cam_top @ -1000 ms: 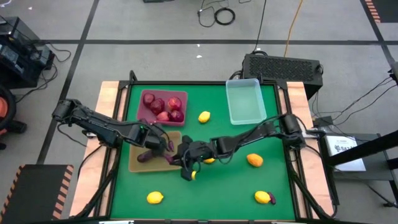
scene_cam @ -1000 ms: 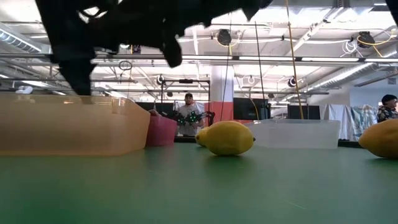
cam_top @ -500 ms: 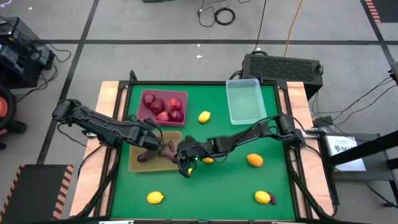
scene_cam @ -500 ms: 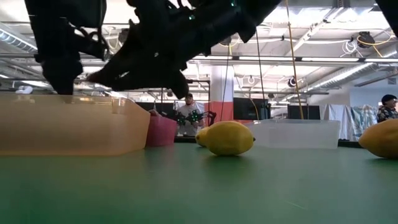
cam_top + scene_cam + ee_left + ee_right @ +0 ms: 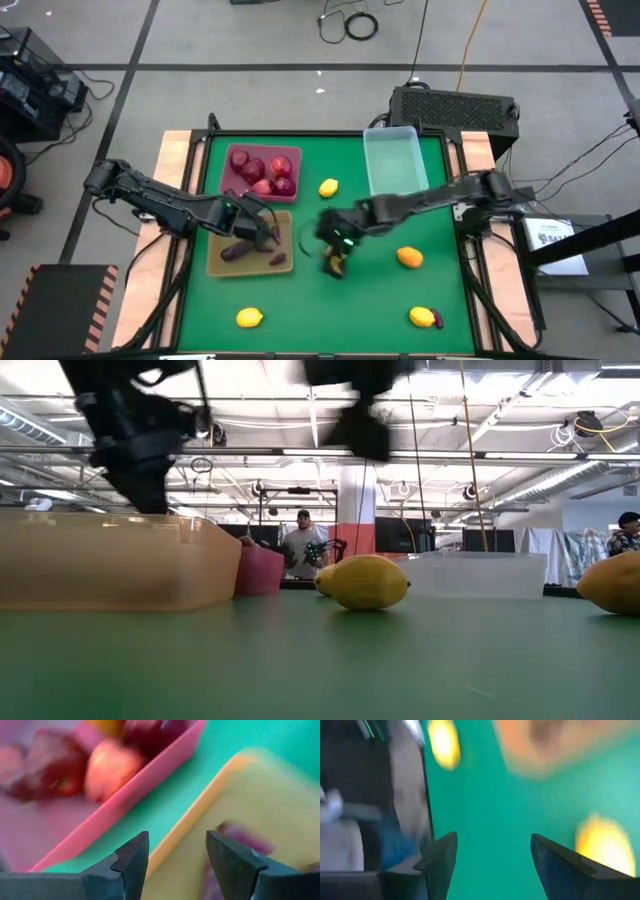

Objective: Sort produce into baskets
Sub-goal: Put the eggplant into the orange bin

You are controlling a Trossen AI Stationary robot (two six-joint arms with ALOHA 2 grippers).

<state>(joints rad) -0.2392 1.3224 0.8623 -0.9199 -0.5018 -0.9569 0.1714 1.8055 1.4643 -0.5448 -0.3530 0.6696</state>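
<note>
My left gripper (image 5: pixel 262 230) (image 5: pixel 177 840) is open and empty above the far edge of the tan tray (image 5: pixel 218 262), which holds dark purple eggplants (image 5: pixel 238 250). The maroon tray (image 5: pixel 228 188) holds several red fruits (image 5: pixel 262 172). My right gripper (image 5: pixel 335 264) (image 5: pixel 492 840) is open and empty above the middle of the green table, right of the tan tray. A lemon (image 5: pixel 368 582) lies on the table below it in the low view. The clear bin (image 5: pixel 393 165) stands at the far right.
Loose produce lies on the green table: a lemon (image 5: pixel 328 187) near the maroon tray, an orange-yellow fruit (image 5: pixel 409 258) at the right, a lemon (image 5: pixel 249 318) near the front edge, and a lemon beside a purple piece (image 5: pixel 425 318) at the front right.
My right gripper has gone from the tan tray's right edge toward the table's right edge, and now hangs over the middle of the table. My left gripper has stayed over the tan tray.
</note>
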